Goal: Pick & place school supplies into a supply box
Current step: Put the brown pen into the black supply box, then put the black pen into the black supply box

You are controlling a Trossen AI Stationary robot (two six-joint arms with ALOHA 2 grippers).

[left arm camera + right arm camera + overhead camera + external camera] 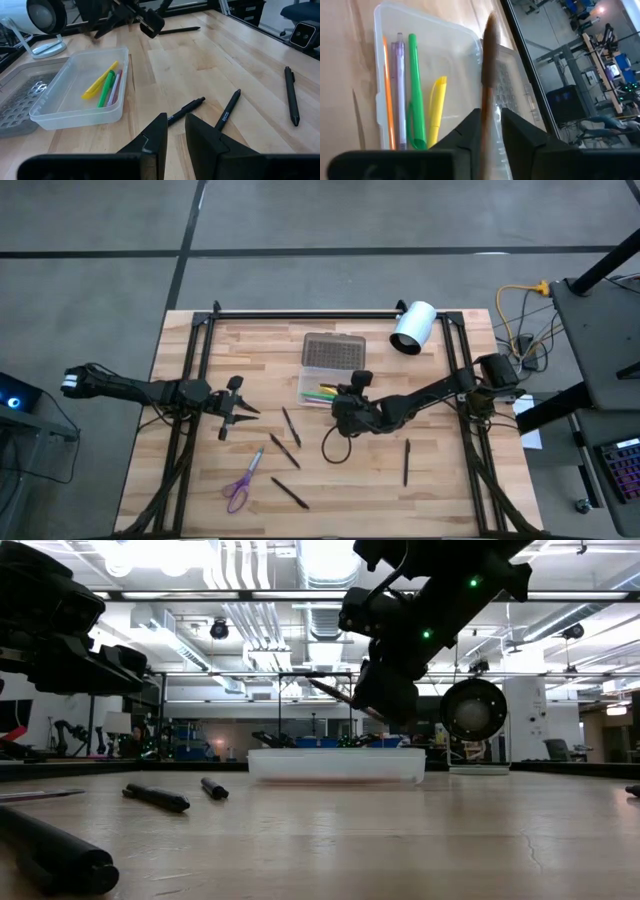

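The supply box (304, 385) is a clear tray with its dotted lid (333, 350) lying open on the far side. It holds green, yellow, orange and lilac pens (412, 80). My right gripper (345, 402) hovers over the box's near right part (450, 55), shut on a brown pencil (489, 65). My left gripper (250, 410) is left of the box above the table, narrowly open and holding nothing (176, 122). Black pens (290, 425) (284, 451) (290, 493) (406, 461) and purple-handled scissors (240, 486) lie flat on the wood. My right gripper pinches the brown pencil between its two fingers (472, 125). The pencil sticks out forward past the fingertips (491, 35) and is lifted clear above the box. In the low view it slants out of the gripper toward the left (330, 692).
A white cylinder lamp (412, 328) stands at the far edge, right of the lid. A black cable loop (335, 445) hangs under the right arm. A black pen (256, 461) lies beside the scissors. Bare wood shows between the box and the table's right frame rail (465, 410).
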